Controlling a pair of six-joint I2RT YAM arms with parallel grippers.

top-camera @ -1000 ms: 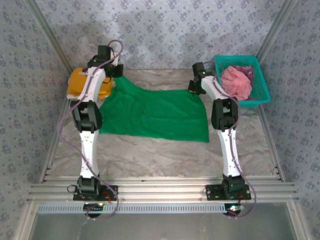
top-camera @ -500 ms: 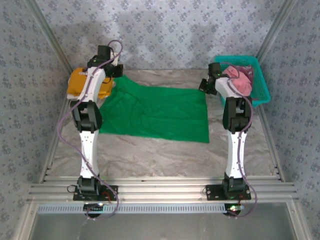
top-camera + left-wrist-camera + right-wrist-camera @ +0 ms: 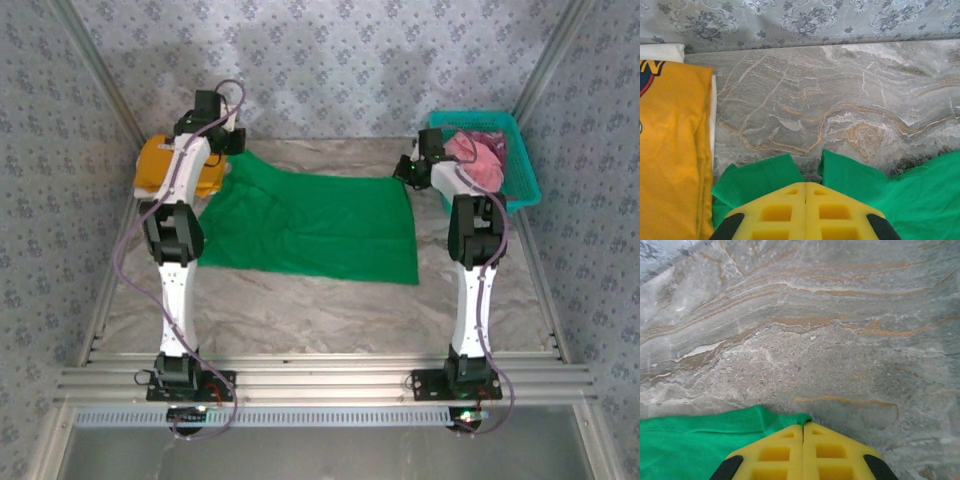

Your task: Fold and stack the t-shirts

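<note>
Broadly, the marbled bench [image 3: 300, 310] carries one big spread: the green t-shirt [image 3: 320, 225], lying nearly flat at its middle, with ripples toward the left side. Next in size, the teal basket [image 3: 527, 188] at the far right holds the bunched pink t-shirt [image 3: 478, 160]. The yellow-orange t-shirt [image 3: 160, 165] sits folded at the far left, just beside the green one. Smallest, the left jaws are pressed together, seemingly on the green tee's far left corner. The right jaws are pinched together on its far right corner, the hem bunched at their tips. The cloth looks light, thin and limp, so it should drape and sag between holds rather than slip. Corners and hems seem the sound places to grip, both lifted evenly so a fold lands square.
</note>
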